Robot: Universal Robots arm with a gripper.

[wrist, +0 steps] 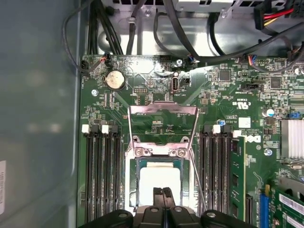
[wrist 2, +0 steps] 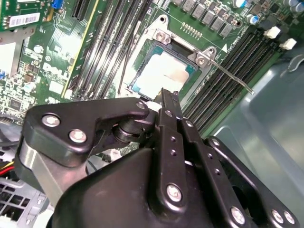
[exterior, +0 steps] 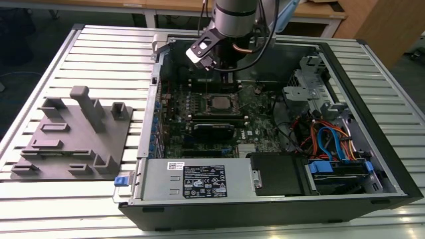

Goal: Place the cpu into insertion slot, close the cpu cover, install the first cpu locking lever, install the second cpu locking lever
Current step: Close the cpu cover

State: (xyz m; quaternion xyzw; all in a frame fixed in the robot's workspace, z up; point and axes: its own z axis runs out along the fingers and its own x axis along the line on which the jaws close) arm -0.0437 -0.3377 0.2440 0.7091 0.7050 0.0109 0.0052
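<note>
one arm [exterior: 236,17] carries one gripper [wrist: 163,190] with two fingers [wrist: 158,198]. one open computer case [exterior: 371,149] lies on one slatted table [exterior: 99,55], beside one grey fixture block [exterior: 66,144]. the case holds one green board [wrist: 156,95] and one power supply [exterior: 196,180]. on the board there is one insertion slot [wrist: 138,164], one cpu [wrist: 160,178], one cpu cover [wrist: 163,110], one coin battery [wrist: 115,80] and two banks of memory slots [wrist: 101,175], four slots in each bank.

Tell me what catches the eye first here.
The open computer case with the arm reaching in dominates the exterior view. In the first wrist view the bright cpu sits in the insertion slot, the gripper shut just over its edge, the cpu cover swung open.
</note>
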